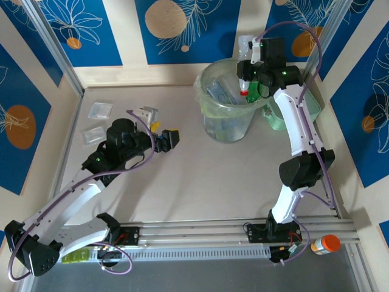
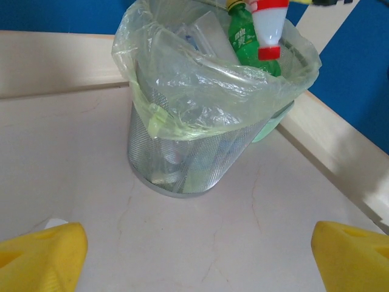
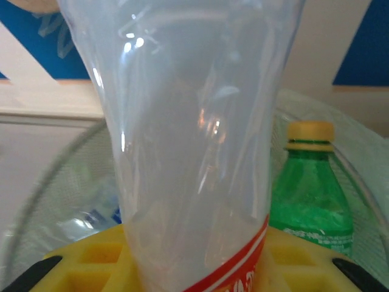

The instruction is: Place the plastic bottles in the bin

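Bin [image 1: 226, 125] is sitting right below the right end effector [image 1: 248, 79], which is clamping 1 white bottle [image 2: 269, 27], red cap down, beside a green bottle [image 3: 310, 201]; left end effector [image 1: 164, 135] is gaping wide.

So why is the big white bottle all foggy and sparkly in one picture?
Right wrist view: the white bottle sits right up against the lens, so it blurs and catches bright glints; the green bottle behind looks crisper. Left wrist view: the left claw is fuzzy at the corners, the bin sharp.
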